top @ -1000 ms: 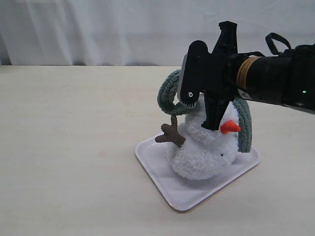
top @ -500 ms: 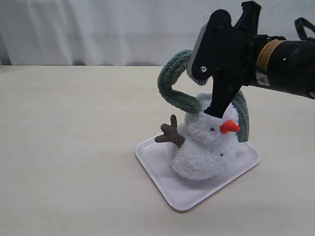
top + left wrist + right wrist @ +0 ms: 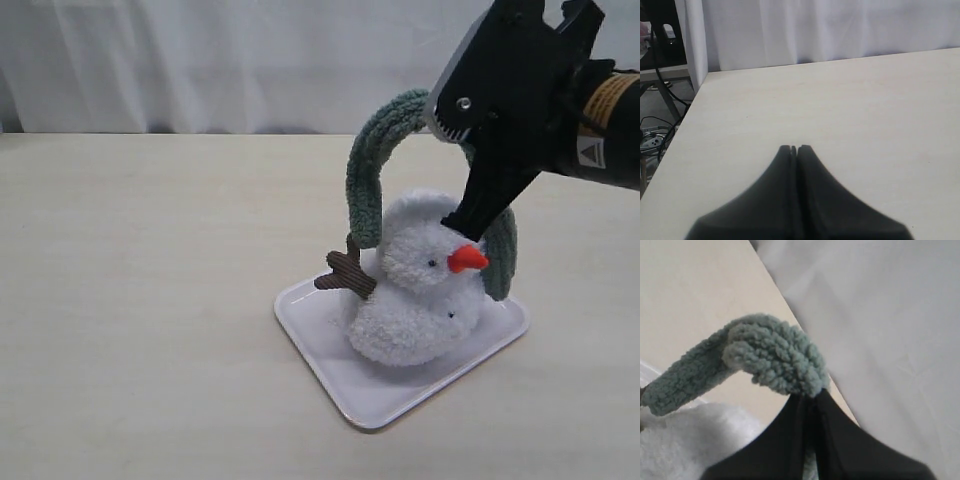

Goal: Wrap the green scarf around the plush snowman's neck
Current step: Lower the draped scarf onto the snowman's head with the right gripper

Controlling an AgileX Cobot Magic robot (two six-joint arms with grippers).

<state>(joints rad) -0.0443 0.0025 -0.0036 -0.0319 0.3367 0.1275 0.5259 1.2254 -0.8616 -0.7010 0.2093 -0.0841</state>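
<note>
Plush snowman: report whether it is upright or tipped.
Upright: plush snowman sits base-down on the white tray, head above body.

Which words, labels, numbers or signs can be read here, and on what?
No word or number is readable.
Small white sticker on the black right robot arm: black triangle sign, print too small to read.
The tan band on that arm: nothing legible.

The right gripper [image 3: 466, 218] is matte black and blocky, with a small silver screw [image 3: 463, 103] near its ten o'clock edge. Behind it at three o'clock, the wrist carries a tan tape band [image 3: 608, 98] and a white triangle sticker [image 3: 590, 152]. The left gripper [image 3: 794, 148] has black wedge-shaped fingers [image 3: 812, 172].
</note>
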